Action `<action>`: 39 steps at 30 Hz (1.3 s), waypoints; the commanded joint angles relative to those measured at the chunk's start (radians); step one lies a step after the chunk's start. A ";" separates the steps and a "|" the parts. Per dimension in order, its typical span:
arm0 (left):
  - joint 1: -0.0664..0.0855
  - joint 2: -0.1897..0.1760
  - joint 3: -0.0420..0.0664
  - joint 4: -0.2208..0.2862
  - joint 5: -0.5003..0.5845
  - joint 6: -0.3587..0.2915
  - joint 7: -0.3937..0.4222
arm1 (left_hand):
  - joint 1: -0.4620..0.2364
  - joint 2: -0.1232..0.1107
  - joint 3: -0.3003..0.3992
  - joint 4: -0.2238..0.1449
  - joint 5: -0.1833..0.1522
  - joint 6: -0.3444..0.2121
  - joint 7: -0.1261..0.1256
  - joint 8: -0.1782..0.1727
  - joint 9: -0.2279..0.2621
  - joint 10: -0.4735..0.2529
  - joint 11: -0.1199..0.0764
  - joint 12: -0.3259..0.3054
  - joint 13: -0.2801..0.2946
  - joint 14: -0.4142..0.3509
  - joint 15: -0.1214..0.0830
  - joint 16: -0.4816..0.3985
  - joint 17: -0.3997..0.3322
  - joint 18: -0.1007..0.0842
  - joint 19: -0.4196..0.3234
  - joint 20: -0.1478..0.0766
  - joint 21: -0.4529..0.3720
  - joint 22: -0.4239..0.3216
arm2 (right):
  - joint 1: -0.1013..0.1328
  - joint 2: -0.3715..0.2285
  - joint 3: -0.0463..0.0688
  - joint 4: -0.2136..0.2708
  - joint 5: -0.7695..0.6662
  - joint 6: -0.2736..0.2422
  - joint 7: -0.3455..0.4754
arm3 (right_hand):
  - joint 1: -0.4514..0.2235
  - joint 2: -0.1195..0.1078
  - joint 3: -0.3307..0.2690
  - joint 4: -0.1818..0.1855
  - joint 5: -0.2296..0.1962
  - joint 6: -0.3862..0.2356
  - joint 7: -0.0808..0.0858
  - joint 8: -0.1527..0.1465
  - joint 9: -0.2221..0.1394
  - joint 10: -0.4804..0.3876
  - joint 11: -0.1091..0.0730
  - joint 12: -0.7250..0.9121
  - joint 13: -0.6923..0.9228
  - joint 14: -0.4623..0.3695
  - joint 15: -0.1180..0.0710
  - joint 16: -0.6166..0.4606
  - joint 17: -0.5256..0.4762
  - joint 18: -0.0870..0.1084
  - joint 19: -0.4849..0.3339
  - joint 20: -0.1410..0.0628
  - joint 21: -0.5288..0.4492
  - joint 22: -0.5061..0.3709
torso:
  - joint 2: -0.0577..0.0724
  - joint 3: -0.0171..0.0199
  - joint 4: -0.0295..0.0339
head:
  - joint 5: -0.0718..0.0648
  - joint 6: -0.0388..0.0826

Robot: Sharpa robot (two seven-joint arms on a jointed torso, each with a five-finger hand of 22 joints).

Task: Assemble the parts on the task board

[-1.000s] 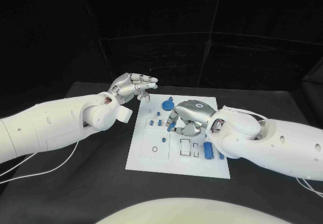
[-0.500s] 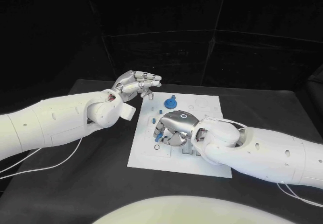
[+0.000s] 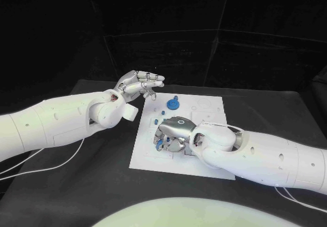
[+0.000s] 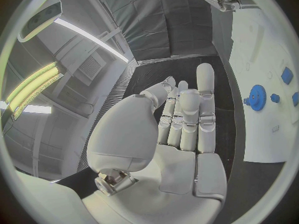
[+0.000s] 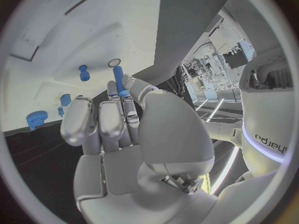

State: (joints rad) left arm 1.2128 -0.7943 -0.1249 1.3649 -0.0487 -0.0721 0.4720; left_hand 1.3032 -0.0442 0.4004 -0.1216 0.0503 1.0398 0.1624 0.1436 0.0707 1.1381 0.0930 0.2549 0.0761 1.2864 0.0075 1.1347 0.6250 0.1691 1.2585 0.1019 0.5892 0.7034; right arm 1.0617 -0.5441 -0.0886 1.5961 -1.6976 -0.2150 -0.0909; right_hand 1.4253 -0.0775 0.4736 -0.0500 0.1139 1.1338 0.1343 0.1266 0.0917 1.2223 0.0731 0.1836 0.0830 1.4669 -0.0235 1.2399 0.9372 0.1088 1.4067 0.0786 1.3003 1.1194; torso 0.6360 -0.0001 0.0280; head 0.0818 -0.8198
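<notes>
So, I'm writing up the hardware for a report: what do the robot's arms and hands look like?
Both arms are bulky, smooth white shells with small dark round holes. The left hand and right hand are silver and white with segmented fingers; the right one has a small ring mark on its back. Thin white cables trail from both arms over the black table.
</notes>
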 commanded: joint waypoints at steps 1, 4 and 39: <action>0.001 0.002 0.001 0.000 0.004 0.009 0.007 | 0.004 -0.001 -0.006 -0.003 0.003 0.001 0.005 0.001 -0.001 -0.008 -0.002 0.001 0.002 -0.004 -0.002 0.003 -0.002 0.013 0.002 0.001 -0.004 -0.001 | 0.001 0.002 0.000 -0.001 -0.017 0.038 0.001 | 0.008 0.001 0.003 -0.004 0.006 -0.005 0.002 -0.007 0.000 0.021 -0.015 -0.001 0.001 0.013 -0.003 0.000 0.000 -0.020 -0.003 -0.001 0.002 -0.001 | 0.000 -0.0002 0.0009 | 0.001 -0.002; 0.001 0.002 0.001 -0.001 0.004 0.009 0.006 | 0.004 -0.001 -0.006 -0.003 0.003 0.001 0.005 0.001 -0.001 -0.008 -0.002 0.001 0.002 -0.004 -0.002 0.003 -0.002 0.013 0.002 0.001 -0.004 -0.001 | 0.000 0.003 0.000 -0.001 -0.019 0.045 -0.001 | 0.008 0.001 0.003 -0.004 0.006 -0.005 0.002 -0.007 0.000 0.021 -0.015 -0.001 0.001 0.013 -0.003 0.000 0.000 -0.020 -0.003 -0.001 0.002 -0.001 | 0.000 0.0000 0.0010 | 0.002 -0.002; 0.001 0.000 0.001 0.001 0.004 0.012 0.005 | 0.004 -0.001 -0.006 -0.003 0.003 0.001 0.005 0.001 -0.001 -0.008 -0.002 0.001 0.002 -0.004 -0.002 0.003 -0.002 0.013 0.002 0.001 -0.004 -0.001 | -0.002 0.033 -0.007 -0.020 -0.096 0.101 -0.084 | -0.022 -0.011 -0.006 0.001 0.011 -0.027 0.011 -0.023 -0.005 0.002 -0.006 -0.024 0.000 0.009 0.004 -0.005 -0.015 -0.018 -0.011 0.006 -0.001 -0.008 | 0.000 -0.0006 0.0008 | 0.003 -0.001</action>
State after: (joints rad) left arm 1.2128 -0.7941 -0.1249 1.3642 -0.0487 -0.0713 0.4719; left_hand 1.3032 -0.0442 0.4004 -0.1216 0.0503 1.0398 0.1624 0.1436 0.0707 1.1381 0.0930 0.2549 0.0761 1.2864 0.0075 1.1347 0.6251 0.1691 1.2585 0.1019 0.5892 0.7037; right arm 1.0606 -0.5107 -0.0927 1.5783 -1.7695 -0.1427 -0.1474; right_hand 1.4128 -0.0898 0.4725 -0.0490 0.1237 1.1127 0.1453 0.1081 0.0874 1.2224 0.0731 0.1645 0.0840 1.4669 -0.0235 1.2399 0.9235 0.1089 1.4028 0.0825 1.3003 1.1119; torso 0.6358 -0.0006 0.0286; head 0.0859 -0.8206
